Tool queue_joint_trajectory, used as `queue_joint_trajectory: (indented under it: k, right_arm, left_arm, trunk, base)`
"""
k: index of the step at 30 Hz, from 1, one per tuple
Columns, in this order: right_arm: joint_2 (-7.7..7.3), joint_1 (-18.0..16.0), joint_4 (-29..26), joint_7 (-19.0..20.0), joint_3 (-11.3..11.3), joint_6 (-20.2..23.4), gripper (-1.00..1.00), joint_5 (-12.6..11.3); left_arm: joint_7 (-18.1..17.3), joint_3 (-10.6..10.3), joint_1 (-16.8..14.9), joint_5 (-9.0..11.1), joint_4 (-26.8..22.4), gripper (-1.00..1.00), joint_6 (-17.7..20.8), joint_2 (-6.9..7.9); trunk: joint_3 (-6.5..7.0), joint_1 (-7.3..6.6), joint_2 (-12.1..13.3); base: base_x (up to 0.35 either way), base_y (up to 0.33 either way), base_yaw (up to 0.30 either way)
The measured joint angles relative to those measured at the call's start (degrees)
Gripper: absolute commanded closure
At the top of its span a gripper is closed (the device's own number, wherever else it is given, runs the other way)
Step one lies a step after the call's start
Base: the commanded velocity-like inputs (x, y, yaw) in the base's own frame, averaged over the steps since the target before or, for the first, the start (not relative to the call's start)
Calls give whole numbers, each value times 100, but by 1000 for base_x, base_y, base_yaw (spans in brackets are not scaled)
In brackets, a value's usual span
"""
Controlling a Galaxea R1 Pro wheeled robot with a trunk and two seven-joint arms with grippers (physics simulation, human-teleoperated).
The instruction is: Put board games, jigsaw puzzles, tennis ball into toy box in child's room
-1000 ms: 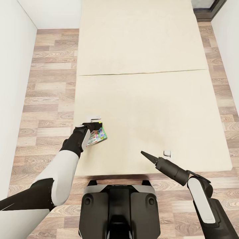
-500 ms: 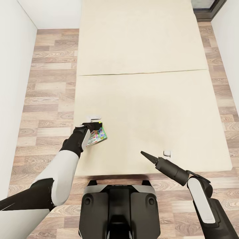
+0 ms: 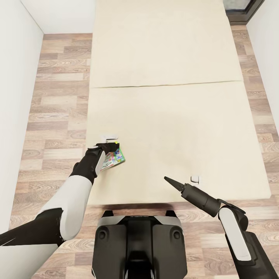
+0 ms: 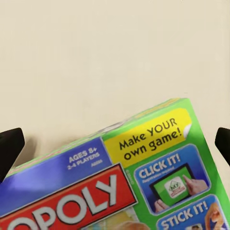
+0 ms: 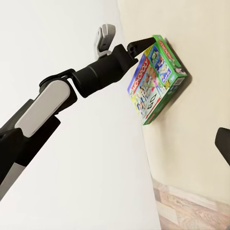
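A Monopoly board game (image 3: pixel 115 159), a flat green-edged box, lies on the beige mattress of the bed (image 3: pixel 166 116) near its front left corner. In the left wrist view the board game (image 4: pixel 143 182) lies between the two far-apart black fingertips (image 4: pixel 9 148) of my open left gripper (image 4: pixel 115 143). In the head view my left gripper (image 3: pixel 110 146) sits over the box's far edge. The right wrist view shows the box (image 5: pixel 155 81) with the left gripper (image 5: pixel 139 46) at its top edge. My right gripper (image 3: pixel 167 179) hovers open over the bed's front edge, holding nothing.
Wood-plank floor (image 3: pixel 58 108) runs along the bed's left and right sides, with a white wall (image 3: pixel 15 97) at far left. A small white camera mount sits on each arm's wrist near the gripper. A dark window frame (image 3: pixel 242 11) stands at back right.
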Motion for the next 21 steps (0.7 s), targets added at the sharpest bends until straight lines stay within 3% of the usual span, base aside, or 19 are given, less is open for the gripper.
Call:
queue_joint_trajectory:
  k: [16, 21]
  right_arm:
    - [0, 0, 0, -3, 0, 0, -100, 0]
    - [0, 1, -1, -7, -1, 0, -100, 1]
  left_arm:
    - [0, 0, 0, 0, 0, -100, 0, 0]
    - [0, -5, 0, -1, 1, -100, -1, 0]
  trunk:
    - [0, 0, 0]
    - [0, 1, 0]
  base:
    - [-24, -1, 0]
    - [-124, -115, 0]
